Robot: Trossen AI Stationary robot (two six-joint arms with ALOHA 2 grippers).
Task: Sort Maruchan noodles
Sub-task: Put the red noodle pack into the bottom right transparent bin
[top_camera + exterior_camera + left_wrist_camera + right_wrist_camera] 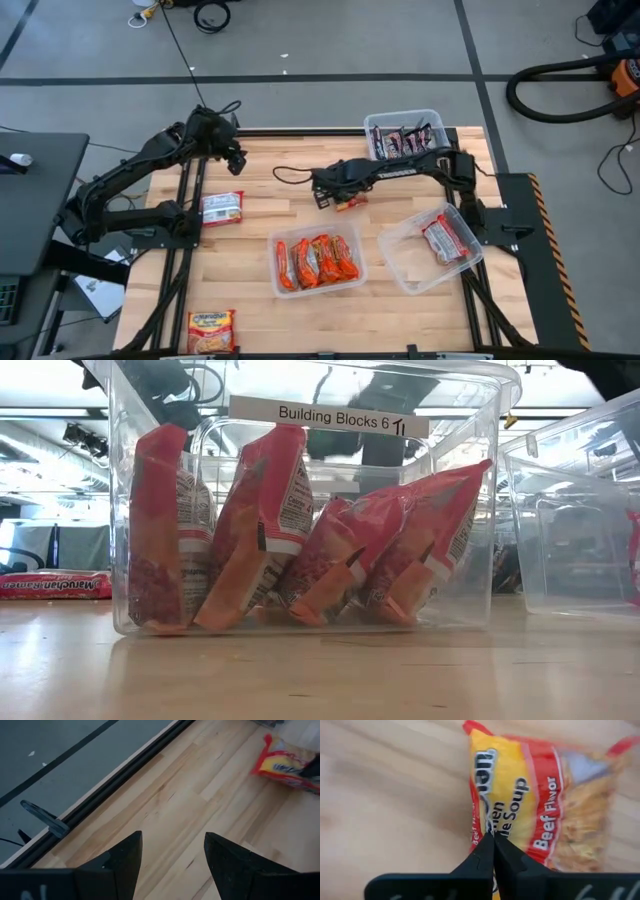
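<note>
Pickup step, by my reading: right end effector (pixel 493 851), at tabletop (pixel 255 170) centre, has its fingers pinched together on the edge of a yellow-and-red plastic beef-flavour noodle packet (pixel 530 800) held off the table just at 12 o'clock of the clear rectangular bin of orange-red packets (pixel 317 260). Next move calls for a carry to whichever bin suits; left end effector (pixel 172 857) waits spread and empty near the 10 o'clock corner. Hard to make out: how much wrapper the pinch holds, since the arm hides the packet from above.
</note>
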